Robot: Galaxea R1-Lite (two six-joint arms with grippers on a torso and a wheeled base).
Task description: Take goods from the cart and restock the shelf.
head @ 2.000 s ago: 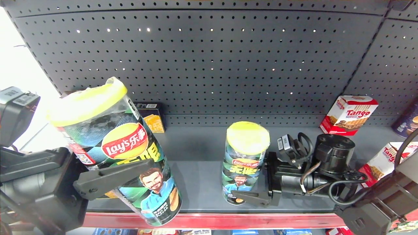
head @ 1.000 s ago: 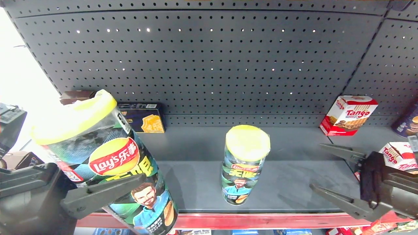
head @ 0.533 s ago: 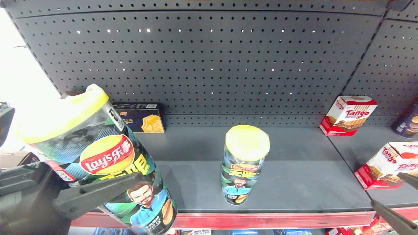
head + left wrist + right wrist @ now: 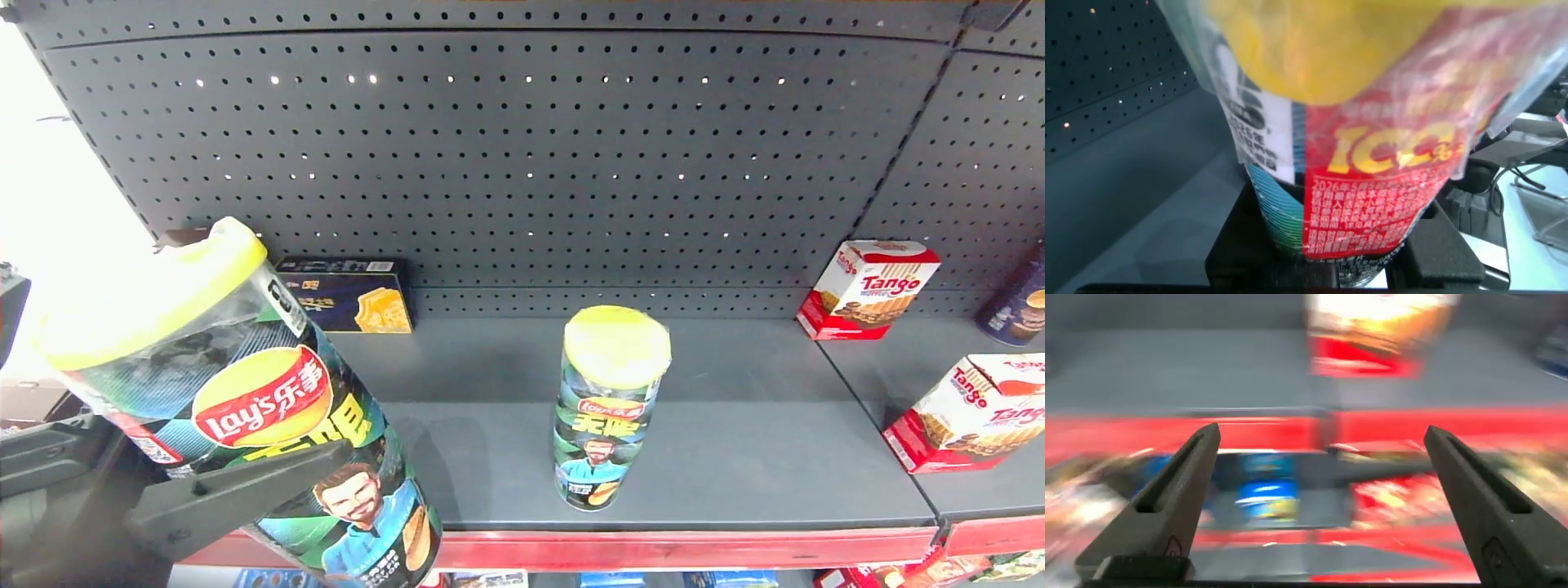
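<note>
Left of the standing chip can (image 4: pixel 612 408), at the front lip of the shelf (image 4: pixel 735 457), the second chip can (image 4: pixel 245 400) sits clenched in the left gripper (image 4: pixel 245 482). One dark finger crosses its lower label. It is tilted, with its yellow lid leaning away from the standing can and its base low against the red shelf edge (image 4: pixel 653 551). The base looks not yet set on the board. The left wrist view shows the same can (image 4: pixel 1355 163) seated deep between the fingers, its clear wrap loose around the lid.

To place it well, I would lift the base clear of the red edge first, then bring the can upright before carrying it inward. Set down tilted, so tall a can would likely topple. The bare board just left of the standing can is a good spot, close enough to form a row but apart enough that the fingers do not nudge it on release. Open only once the base sits flat.

The right gripper (image 4: pixel 1327 498) is spread wide and empty, facing the goods on the lower shelves. Behind and left of the standing can lies a dark cracker box (image 4: pixel 347 306). Well to the standing can's right are two red-and-white wafer boxes (image 4: pixel 869 286) (image 4: pixel 971 412).
</note>
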